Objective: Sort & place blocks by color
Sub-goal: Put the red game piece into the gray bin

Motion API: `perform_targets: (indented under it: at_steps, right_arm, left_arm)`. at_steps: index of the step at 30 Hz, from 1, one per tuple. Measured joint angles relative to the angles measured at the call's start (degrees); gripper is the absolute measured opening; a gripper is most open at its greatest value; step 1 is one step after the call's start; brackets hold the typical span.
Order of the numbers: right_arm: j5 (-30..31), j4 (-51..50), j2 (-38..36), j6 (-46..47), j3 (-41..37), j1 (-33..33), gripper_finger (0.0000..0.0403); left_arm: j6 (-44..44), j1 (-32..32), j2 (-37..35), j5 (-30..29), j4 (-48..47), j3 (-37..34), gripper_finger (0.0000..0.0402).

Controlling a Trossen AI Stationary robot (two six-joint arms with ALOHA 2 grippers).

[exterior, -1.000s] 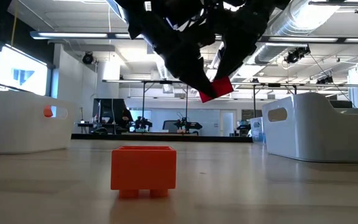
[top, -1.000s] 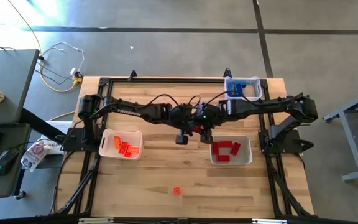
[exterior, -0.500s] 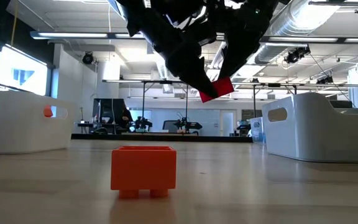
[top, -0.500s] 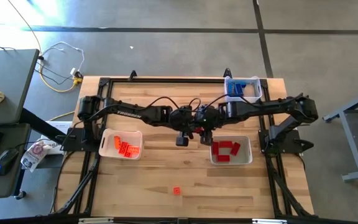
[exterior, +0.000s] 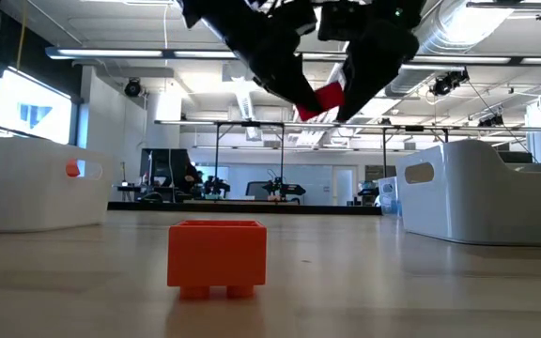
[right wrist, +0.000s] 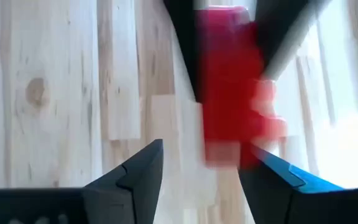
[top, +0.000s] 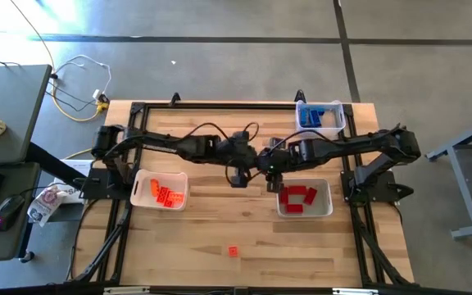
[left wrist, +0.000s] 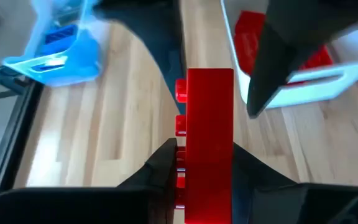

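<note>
meanwhile, from above, the two arms are close together over the middle of the table (top: 220,221), the left hand (top: 238,174) and right hand (top: 270,170) nearly meeting beside the tray of red blocks (top: 324,190), which holds about four. the left tray (top: 142,182) holds about four orange blocks, the far tray (top: 338,111) blue ones, too small to count. one orange block (top: 233,251) lies alone near the front edge.

at table level, the red block (exterior: 323,99) has risen since a second ago and hangs between both hands, which looks like a handover.

past the left wrist, its fingers (left wrist: 160,168) are clamped on the red block.

past the right wrist, its fingers (right wrist: 138,168) stand spread around the block, not yet gripping.
</note>
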Motion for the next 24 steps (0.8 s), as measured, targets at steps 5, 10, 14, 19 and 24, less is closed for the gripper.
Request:
perform_targets:
  at_steps: [5,10,14,19,24]
  right_arm:
    - [1.25,1.22,-0.32,-0.39,1.66,0.94,0.0185]
    - [1.76,2.11,-0.52,-0.41,1.73,0.97,0.0185]
    - [2.05,3.01,-0.54,-0.43,1.73,0.99,0.0185]
    - [2.03,2.96,-0.67,-0.43,1.76,0.98,0.0178]
    - [2.12,2.38,-0.76,-0.39,1.78,0.98,0.0110]
  left_arm:
    - [0.19,-0.07,0.31,-1.27,-1.31,-0.53,0.0069]
    - [0.48,-0.16,-0.64,-0.68,-0.71,-0.36,0.0068]
    - [0.80,-0.23,-0.58,-0.60,-0.48,-0.36,0.0070]
    - [0.86,-0.23,-0.54,0.07,0.74,-0.45,0.0069]
    - [0.86,-0.25,-0.45,1.41,1.74,-0.51,0.0073]
